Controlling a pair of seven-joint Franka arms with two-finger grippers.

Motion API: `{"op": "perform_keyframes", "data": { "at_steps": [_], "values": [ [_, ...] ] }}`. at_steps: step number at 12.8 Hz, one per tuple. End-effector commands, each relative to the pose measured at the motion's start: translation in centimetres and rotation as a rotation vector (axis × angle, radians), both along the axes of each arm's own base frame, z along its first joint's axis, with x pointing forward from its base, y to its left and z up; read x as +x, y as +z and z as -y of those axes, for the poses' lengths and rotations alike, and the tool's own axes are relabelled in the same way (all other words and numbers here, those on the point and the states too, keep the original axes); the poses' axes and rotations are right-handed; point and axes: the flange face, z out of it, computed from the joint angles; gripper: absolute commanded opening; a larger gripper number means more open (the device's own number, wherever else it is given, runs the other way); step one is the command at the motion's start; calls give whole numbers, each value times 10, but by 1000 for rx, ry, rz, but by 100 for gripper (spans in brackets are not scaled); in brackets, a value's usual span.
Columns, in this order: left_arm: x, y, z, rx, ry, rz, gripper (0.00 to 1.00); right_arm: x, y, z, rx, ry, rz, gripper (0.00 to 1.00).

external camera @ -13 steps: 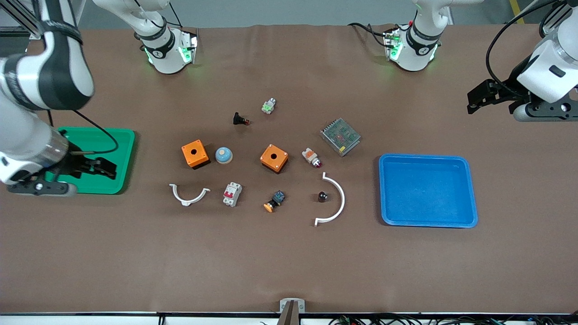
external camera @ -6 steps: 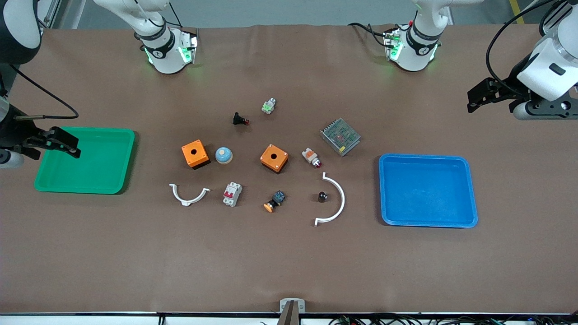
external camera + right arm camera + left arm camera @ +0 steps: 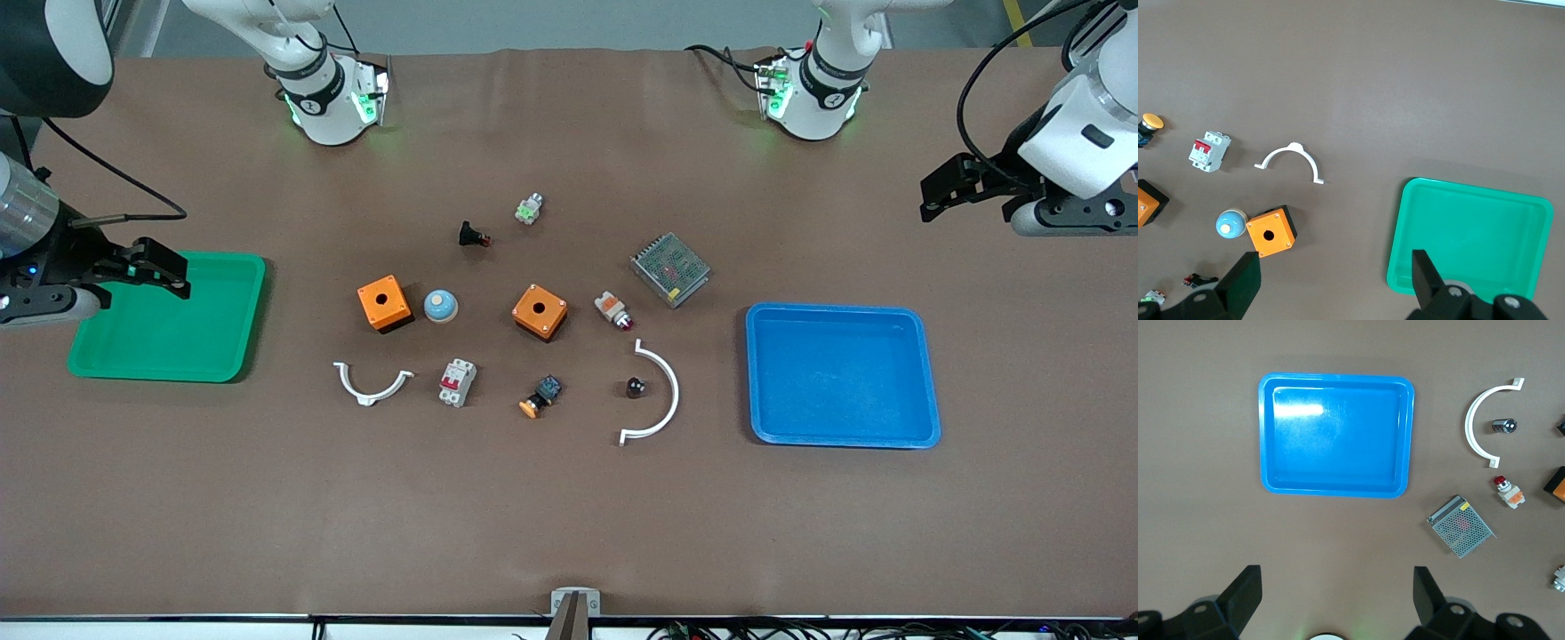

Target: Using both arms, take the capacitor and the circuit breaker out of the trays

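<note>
You had both trays emptied: right gripper (image 3: 164, 267) open, empty over the green tray (image 3: 227, 356); left gripper (image 3: 947, 191) likewise, capacitor (image 3: 635, 387) and circuit breaker (image 3: 457, 382) well apart from either.

Nothing here carries writing I can read. The circuit breaker (image 3: 457, 382) shows only its red levers, the metal mesh box (image 3: 670, 268) has a face too fine to make out, and both arm bases (image 3: 327, 100) bear a small round mark that stays illegible. The green tray (image 3: 227, 360) and blue tray (image 3: 925, 382) are plain.
</note>
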Motion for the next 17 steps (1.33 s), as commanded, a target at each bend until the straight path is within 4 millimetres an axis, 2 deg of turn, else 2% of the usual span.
{"op": "perform_keyframes", "data": {
  "at_steps": [1, 4, 8, 16, 17],
  "values": [
    [-5, 8, 0, 1, -21, 13, 100, -9, 17, -1, 24, 0, 11, 100],
    [-6, 11, 3, 4, -41, 20, 100, -9, 17, 1, 28, 0, 14, 100],
    [-12, 16, 21, 69, -69, 35, 100, -7, 18, 3, 28, -5, 20, 100],
    [-8, 20, 7, 24, -47, 59, 100, -5, 17, -1, 30, 1, 33, 100],
    [-6, 20, -1, 0, -33, 59, 100, -6, 17, -4, 28, 6, 32, 100]
  ]
}}
